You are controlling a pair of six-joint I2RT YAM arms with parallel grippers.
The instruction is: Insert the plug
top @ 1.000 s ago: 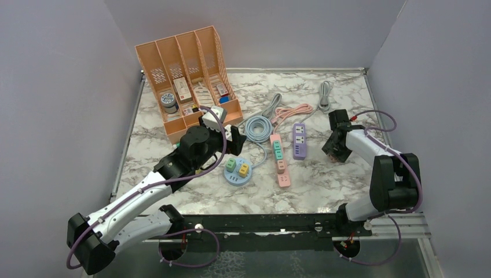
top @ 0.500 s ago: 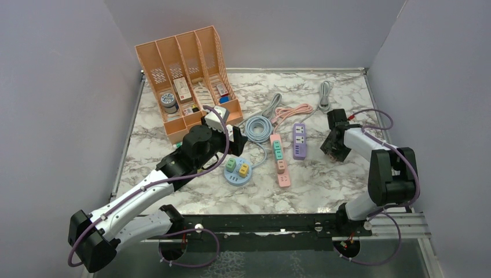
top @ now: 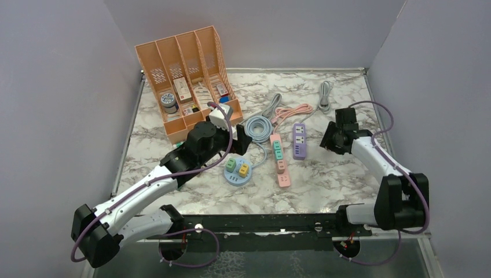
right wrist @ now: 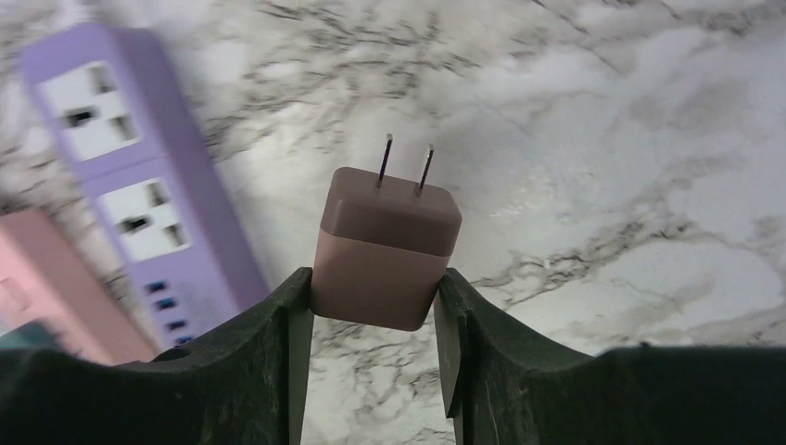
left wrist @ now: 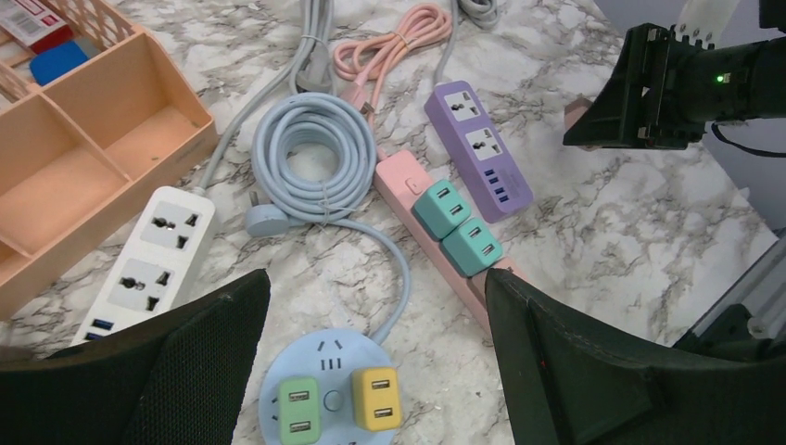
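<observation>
Right claw (right wrist: pixel 371 283) clamped on pink plug (right wrist: pixel 387 232), prongs pointing ahead, clear of table (right wrist: pixel 630 167). Purple strip (right wrist: pixel 139 176) lies ahead-left of it. Best: square prongs to a socket's slots, then press straight, no tilt. Left claw (left wrist: pixel 371 278) gapes wide, empty.

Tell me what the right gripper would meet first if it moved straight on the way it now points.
Most likely the bare marble table, beside the purple power strip, not the strip itself. The right gripper holds the plug prongs-forward, so the prongs would touch first. Depth is hard to judge.
</observation>
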